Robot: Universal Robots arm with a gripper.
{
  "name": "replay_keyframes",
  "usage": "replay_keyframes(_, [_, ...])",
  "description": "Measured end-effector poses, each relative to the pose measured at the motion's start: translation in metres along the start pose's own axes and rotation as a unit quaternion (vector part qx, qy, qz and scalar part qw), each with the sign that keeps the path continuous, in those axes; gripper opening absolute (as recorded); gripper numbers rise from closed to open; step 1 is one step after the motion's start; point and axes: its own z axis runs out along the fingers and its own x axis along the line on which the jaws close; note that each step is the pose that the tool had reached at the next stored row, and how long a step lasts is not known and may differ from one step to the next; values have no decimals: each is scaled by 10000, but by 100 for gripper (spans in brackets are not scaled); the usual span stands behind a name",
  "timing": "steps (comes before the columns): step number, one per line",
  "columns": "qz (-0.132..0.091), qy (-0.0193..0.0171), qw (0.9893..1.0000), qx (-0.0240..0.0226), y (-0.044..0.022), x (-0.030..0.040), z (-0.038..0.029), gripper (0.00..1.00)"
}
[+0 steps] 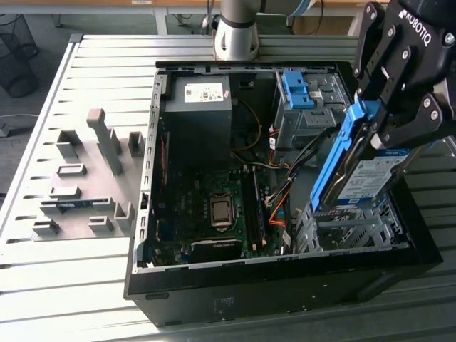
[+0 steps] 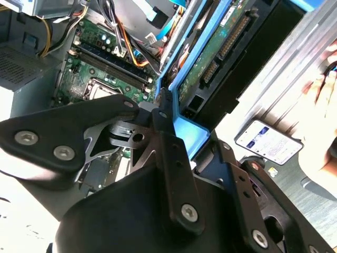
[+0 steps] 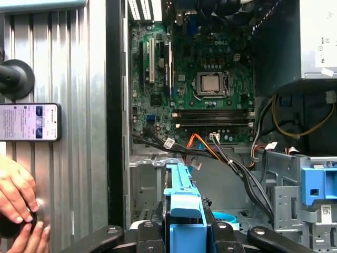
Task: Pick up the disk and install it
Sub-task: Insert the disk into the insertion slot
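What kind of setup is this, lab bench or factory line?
Probably a lab or test bench, not a line. An open computer case lies on a slatted metal table, a grey fixture plate beside it. The gripper holds the disk over the case, and a person's hands rest near a phone.

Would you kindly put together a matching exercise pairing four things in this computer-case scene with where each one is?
Things:
1. disk
2. power-supply box
3. phone
4. blue bracket

Places:
A. lying on the slatted table outside the case
B. on top of the metal drive cage
C. held in the gripper above the case
D. in a far corner of the case, white sticker up

Pairs: 1-C, 2-D, 3-A, 4-B
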Motion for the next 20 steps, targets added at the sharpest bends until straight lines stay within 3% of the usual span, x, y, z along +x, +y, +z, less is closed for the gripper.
replay_keyframes(5, [-7,1,10000,0,-41,1,62,36])
replay_keyframes(20, [30,0,10000,1,-49,43,296,36])
